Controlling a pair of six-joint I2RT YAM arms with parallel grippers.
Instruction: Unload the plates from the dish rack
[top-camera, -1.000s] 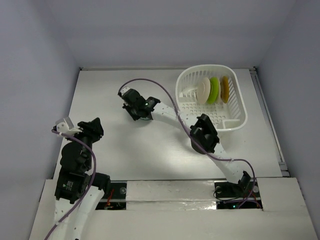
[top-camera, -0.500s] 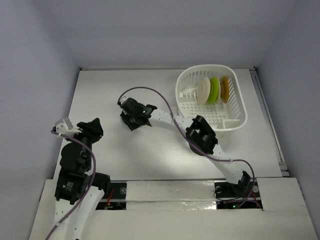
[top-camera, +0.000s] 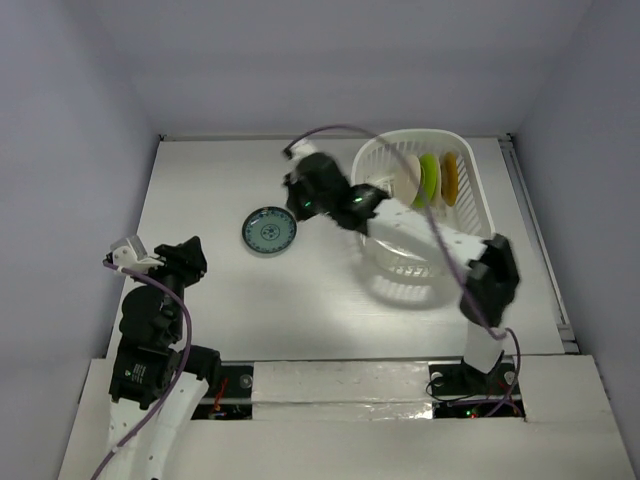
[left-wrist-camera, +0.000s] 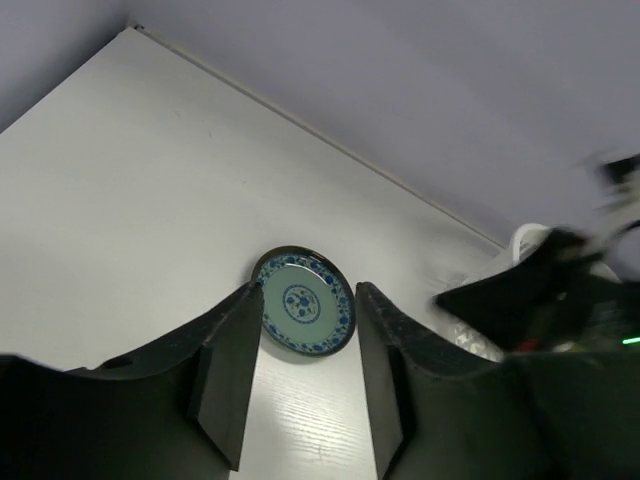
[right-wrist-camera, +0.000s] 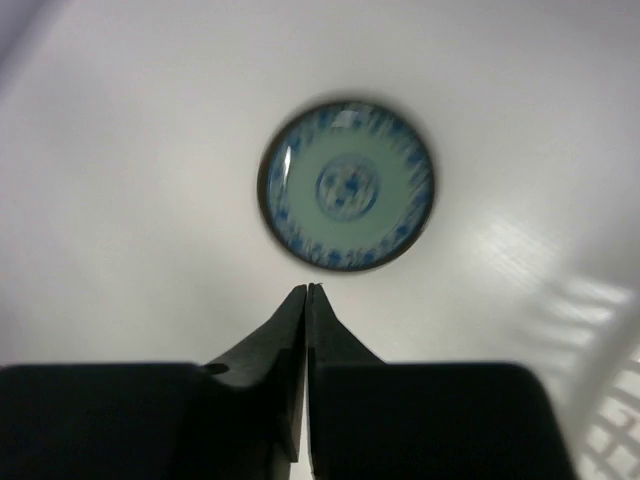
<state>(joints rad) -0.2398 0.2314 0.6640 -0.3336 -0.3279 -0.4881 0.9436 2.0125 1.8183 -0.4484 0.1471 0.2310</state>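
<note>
Right pincer (right-wrist-camera: 306, 290), tips pressed together and empty, with a teal plate (right-wrist-camera: 347, 185) lying flat just ahead; three rigid, likely slippery, breakable plates (top-camera: 428, 178) stand behind it in the dish rack (top-camera: 480, 212), best pinched by the upper rim

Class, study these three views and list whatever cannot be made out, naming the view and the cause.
The dish rack: top view, the right arm crosses its near part and hides the floor there.
The three standing plates: top view, edge-on and small, faces unreadable.
The teal plate: right wrist view, blur smears its pattern.
The right arm: left wrist view, only a blurred dark shape at the right edge.
</note>
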